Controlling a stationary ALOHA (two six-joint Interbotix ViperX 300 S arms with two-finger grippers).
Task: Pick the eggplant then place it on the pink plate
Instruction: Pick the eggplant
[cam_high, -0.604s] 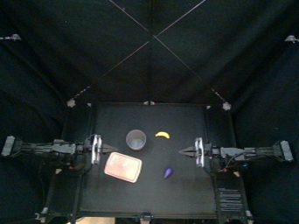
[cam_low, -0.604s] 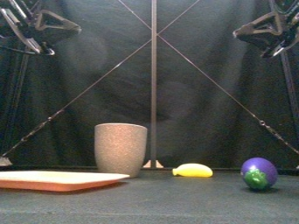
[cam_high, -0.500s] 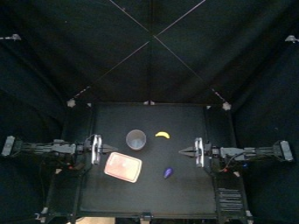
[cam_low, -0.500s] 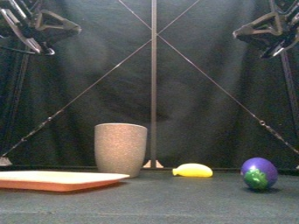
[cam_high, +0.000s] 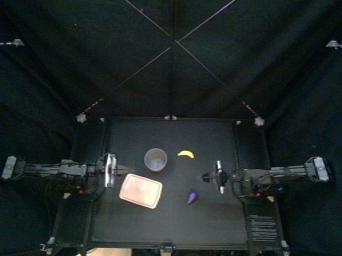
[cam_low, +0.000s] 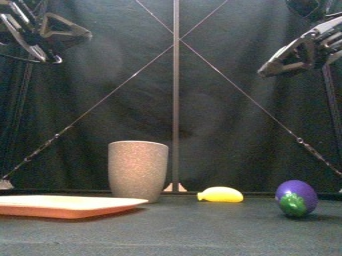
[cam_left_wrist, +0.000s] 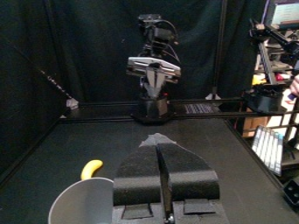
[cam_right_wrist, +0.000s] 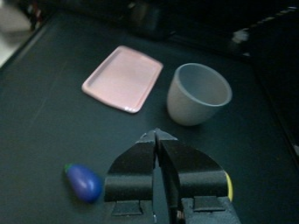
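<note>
Four things are sitting on the worktop (cam_high: 201, 225): the purple eggplant (cam_low: 295, 197), a yellow banana (cam_low: 221, 195), a tall grey speckled cup (cam_low: 138, 171) and the flat pink plate (cam_low: 67, 205). The eggplant is lying toward the front, right of the middle, apart from the plate and touching none of the others. The banana is lying farther back, just beside the cup on its right. The plate is lying flat in front of the cup, a little to its left.

The right gripper (cam_right_wrist: 156, 136) is hanging above the worktop on the right, tilting down toward the middle, with the eggplant below it and off to one side. Its jaws are clenched together and gripping nothing. The left gripper (cam_left_wrist: 160, 140) is hanging raised at the left side, beside the cup. Its jaws are likewise pressed tight together, with nothing between them.
</note>
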